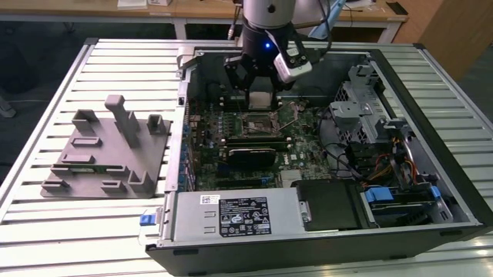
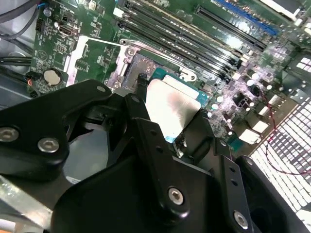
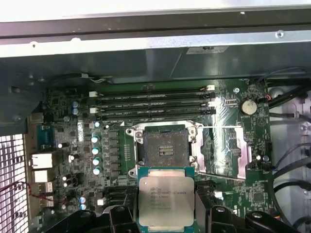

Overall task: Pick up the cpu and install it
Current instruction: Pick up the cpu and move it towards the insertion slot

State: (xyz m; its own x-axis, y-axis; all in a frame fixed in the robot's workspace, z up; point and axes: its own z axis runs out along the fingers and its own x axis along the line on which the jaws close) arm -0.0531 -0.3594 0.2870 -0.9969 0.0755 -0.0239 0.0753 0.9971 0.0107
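Note:
My gripper hangs inside the open computer case, shut on the cpu, a flat silver square with a greenish rim. In the first wrist view the cpu sits between the black fingers, just short of the open socket on the motherboard. The second wrist view has the cpu held edge-on by the fingers, above the socket. In the exterior view the socket lies a little below the gripper, toward the case's middle.
The motherboard fills the case floor, with memory slots beyond the socket. A drive cage and cables stand at the exterior view's right. A grey fixture block rests on the slatted table at the exterior view's left.

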